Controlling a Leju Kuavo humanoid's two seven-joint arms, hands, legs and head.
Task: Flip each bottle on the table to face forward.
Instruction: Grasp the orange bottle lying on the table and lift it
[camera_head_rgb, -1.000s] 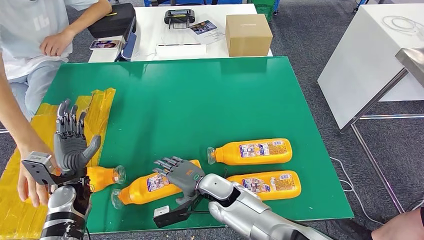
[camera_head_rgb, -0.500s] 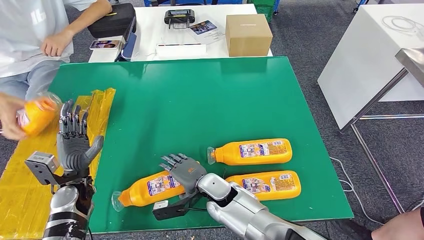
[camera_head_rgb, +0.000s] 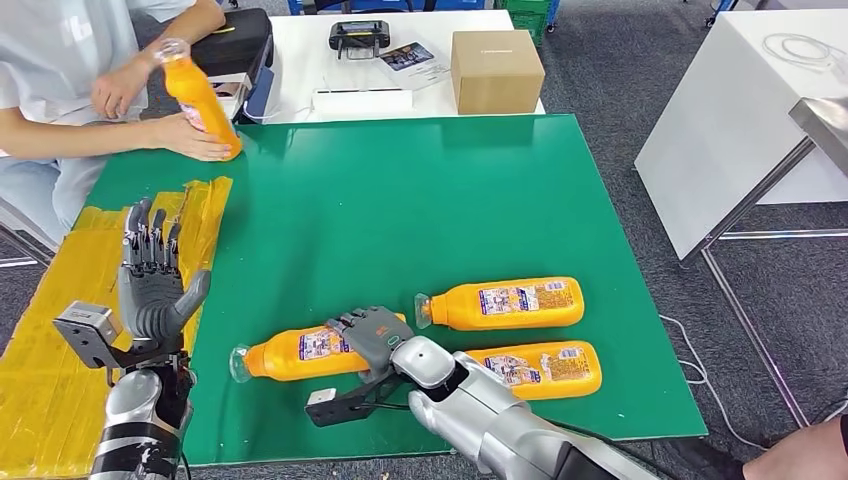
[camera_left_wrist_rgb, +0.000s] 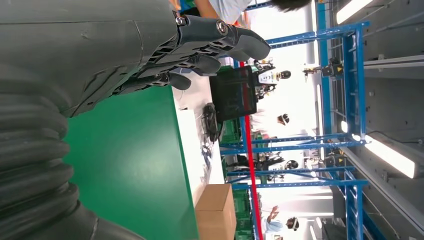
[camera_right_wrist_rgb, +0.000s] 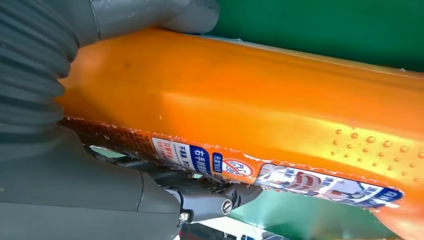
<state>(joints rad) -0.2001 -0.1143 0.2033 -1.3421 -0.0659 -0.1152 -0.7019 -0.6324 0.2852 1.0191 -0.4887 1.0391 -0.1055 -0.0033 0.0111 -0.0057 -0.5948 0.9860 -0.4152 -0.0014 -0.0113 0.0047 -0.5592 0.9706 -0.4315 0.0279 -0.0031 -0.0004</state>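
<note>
The green counter (camera_head_rgb: 400, 190) carries three orange bottles lying flat near its front edge. The right robot hand (camera_head_rgb: 368, 338) is wrapped around the base end of the front-left bottle (camera_head_rgb: 300, 355), label up; the step in hand is judged to be grasping this bottle. The next move calls for keeping hold of it and swinging it round. The left robot hand (camera_head_rgb: 150, 285) hangs released, fingers spread, over the yellow sheet (camera_head_rgb: 40, 400).

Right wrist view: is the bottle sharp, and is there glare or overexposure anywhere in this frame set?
Right wrist view: bottle sits very close, label print slightly soft, mild sheen on the plastic. Left wrist view: bright background washes out behind the left hand. Head view: evenly lit, sharp, green table glare-free.
</note>
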